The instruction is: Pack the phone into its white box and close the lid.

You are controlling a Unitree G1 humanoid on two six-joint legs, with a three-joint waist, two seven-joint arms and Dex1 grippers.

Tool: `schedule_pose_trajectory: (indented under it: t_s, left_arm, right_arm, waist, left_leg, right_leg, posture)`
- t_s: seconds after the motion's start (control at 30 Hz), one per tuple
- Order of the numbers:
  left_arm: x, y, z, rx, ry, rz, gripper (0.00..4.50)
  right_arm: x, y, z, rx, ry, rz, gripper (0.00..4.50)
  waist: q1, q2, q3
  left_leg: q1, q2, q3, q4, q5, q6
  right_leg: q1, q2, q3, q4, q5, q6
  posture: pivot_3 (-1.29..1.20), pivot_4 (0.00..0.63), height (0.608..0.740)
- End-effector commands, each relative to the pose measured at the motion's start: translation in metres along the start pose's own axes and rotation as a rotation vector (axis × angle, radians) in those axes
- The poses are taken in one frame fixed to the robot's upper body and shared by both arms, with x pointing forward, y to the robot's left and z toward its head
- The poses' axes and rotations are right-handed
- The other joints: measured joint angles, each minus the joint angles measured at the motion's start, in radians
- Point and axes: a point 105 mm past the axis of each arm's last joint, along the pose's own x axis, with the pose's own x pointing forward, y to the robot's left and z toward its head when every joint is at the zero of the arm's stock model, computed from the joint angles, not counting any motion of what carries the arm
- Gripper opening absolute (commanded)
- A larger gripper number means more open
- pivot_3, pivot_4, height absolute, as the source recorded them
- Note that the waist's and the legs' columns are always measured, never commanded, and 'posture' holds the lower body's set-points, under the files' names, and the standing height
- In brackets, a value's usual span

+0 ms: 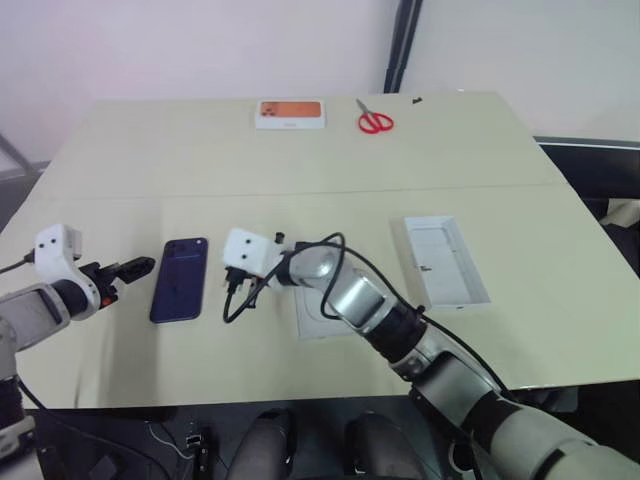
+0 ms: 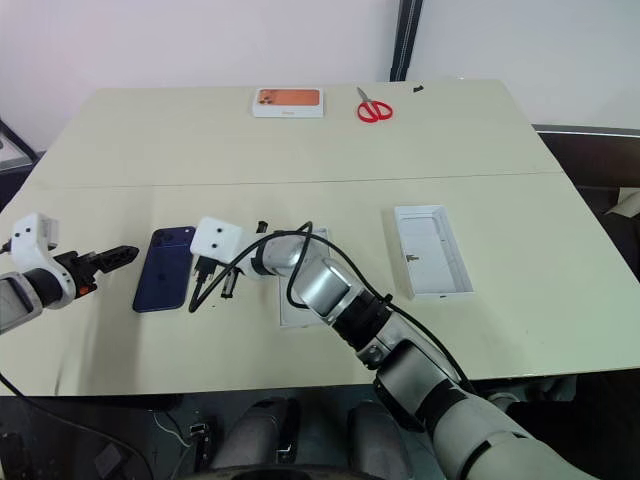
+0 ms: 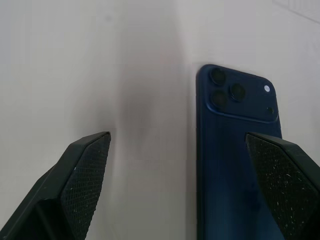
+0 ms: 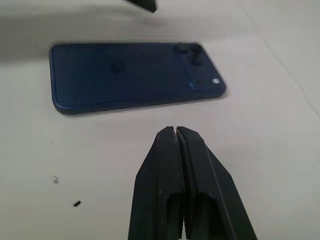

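Pale counter (image 1: 300, 160) against a white wall is your workspace, and the phone (image 1: 180, 279) lies on it face down near the front edge, left of centre, its camera cluster at the far end. Your left gripper (image 1: 137, 267) sits just beside the phone's left long edge with its fingers spread wide, holding nothing. Your right gripper (image 4: 176, 131) is near the phone's right long edge, fingers pressed together and empty.

Behind the right forearm lies the white box (image 1: 318, 322), mostly hidden by the arm. Further right, well apart from the phone, the lid (image 1: 445, 260) rests with its white inside up. At the far edge sit an orange-pictured box (image 1: 290, 114) and red scissors (image 1: 375, 122).

Watch the risk: the phone lies flat and slim, so closed fingers pushing its edge could slide it away from the left gripper or toward the counter's front edge instead of lifting it. The right arm could also nudge the box beneath it.

Your left wrist view shows one spread finger over the phone's back and the other over bare counter. The right wrist view shows the closed tips short of the phone's edge, not touching.
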Motion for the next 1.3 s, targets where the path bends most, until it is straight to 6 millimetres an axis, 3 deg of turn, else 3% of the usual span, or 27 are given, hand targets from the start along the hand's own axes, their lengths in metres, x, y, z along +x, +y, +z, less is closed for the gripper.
schedule_pose_trajectory:
  t_s: [0.03, 0.2, 0.4, 0.73, 1.3]
  left_arm:
    - [0.004, -0.004, -0.009, 0.013, 0.1, -0.026, 4.5]
    - [0.011, -0.028, -0.024, -0.008, 0.216, -0.147, 4.5]
    - [0.014, -0.061, -0.04, -0.019, 0.279, -0.294, 4.5]
    - [0.021, -0.088, -0.049, -0.1, 0.278, -0.411, 4.5]
    - [0.033, -0.121, -0.067, -0.175, 0.296, -0.505, 4.5]
  right_arm:
    - [0.011, 0.004, 0.016, -0.082, -0.027, -0.003, 0.08]
    - [0.023, 0.011, 0.016, -0.124, -0.018, 0.008, 0.08]
    - [0.023, 0.009, 0.011, -0.137, -0.014, 0.001, 0.08]
    - [0.005, -0.009, -0.005, -0.174, 0.028, -0.045, 0.08]
    - [-0.021, -0.015, -0.031, -0.215, 0.101, -0.062, 0.08]
  waist:
    - [-0.002, 0.0, 0.0]
    - [0.002, 0.0, 0.0]
    - [0.009, 0.0, 0.0]
    - [0.012, 0.001, -0.002]
    - [0.014, 0.001, -0.003]
  left_leg:
    - [0.0, 0.0, 0.0, 0.0, 0.0, 0.0]
    - [0.0, 0.0, 0.0, -0.001, 0.001, -0.001]
    - [0.0, 0.0, 0.0, 0.0, 0.001, -0.002]
    - [0.0, 0.0, 0.0, 0.001, 0.001, -0.002]
    - [0.002, -0.001, -0.001, 0.002, 0.001, -0.002]
  right_leg:
    - [-0.001, 0.0, 0.0, 0.0, 0.0, 0.0]
    - [-0.001, 0.0, 0.0, 0.002, 0.0, 0.0]
    - [0.0, -0.001, 0.0, 0.002, 0.0, 0.0]
    - [0.001, -0.001, 0.0, 0.001, 0.0, 0.0]
    - [0.004, -0.001, -0.002, 0.0, 0.0, 0.0]
  posture:
    - [0.0, 0.15, 0.74]
    - [0.0, 0.15, 0.74]
    - [0.0, 0.15, 0.74]
    - [0.0, 0.15, 0.74]
    - [0.0, 0.15, 0.74]
